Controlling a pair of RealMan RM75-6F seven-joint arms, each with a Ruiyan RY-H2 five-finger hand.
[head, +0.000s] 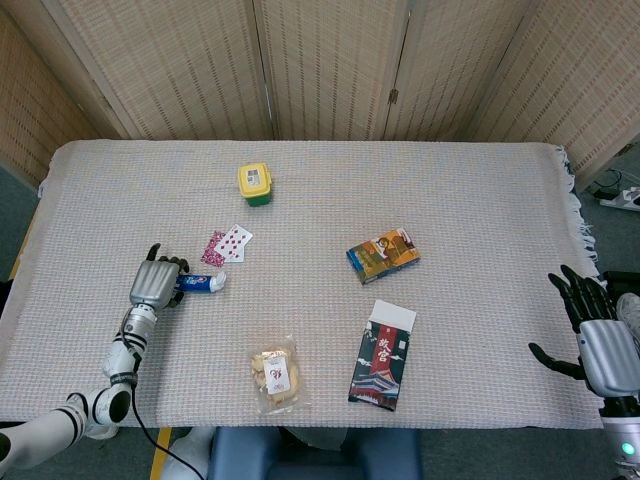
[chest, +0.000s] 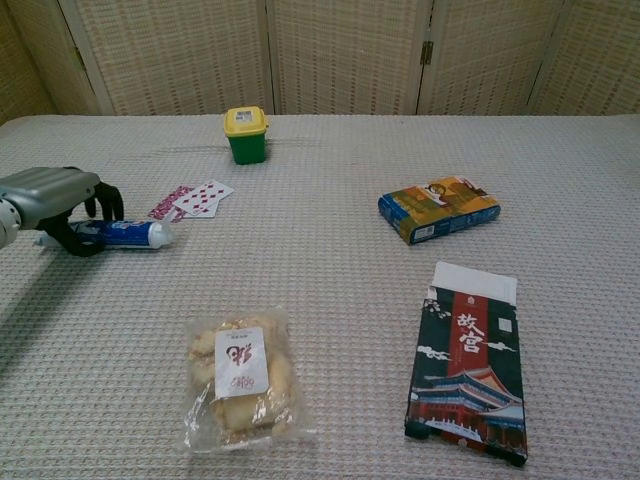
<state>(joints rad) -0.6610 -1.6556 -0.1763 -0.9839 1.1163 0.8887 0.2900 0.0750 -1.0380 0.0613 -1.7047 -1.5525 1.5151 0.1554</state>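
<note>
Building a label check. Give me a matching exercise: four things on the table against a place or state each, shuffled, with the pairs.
Things:
1. toothpaste tube
2. playing cards
3. snack bag
4. green tub

Places or states:
a. farthest back, yellow lid
b. near the front edge, clear wrap
c. fanned out, face up
d. lying flat under the left hand

Pairs: 1-d, 2-c, 3-b, 4-a

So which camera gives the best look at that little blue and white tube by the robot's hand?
The chest view: the tube lies side-on and close, its white cap plain, with the left hand curled over its tail end. The head view shows the tube from above, small and partly covered by that hand.
</note>
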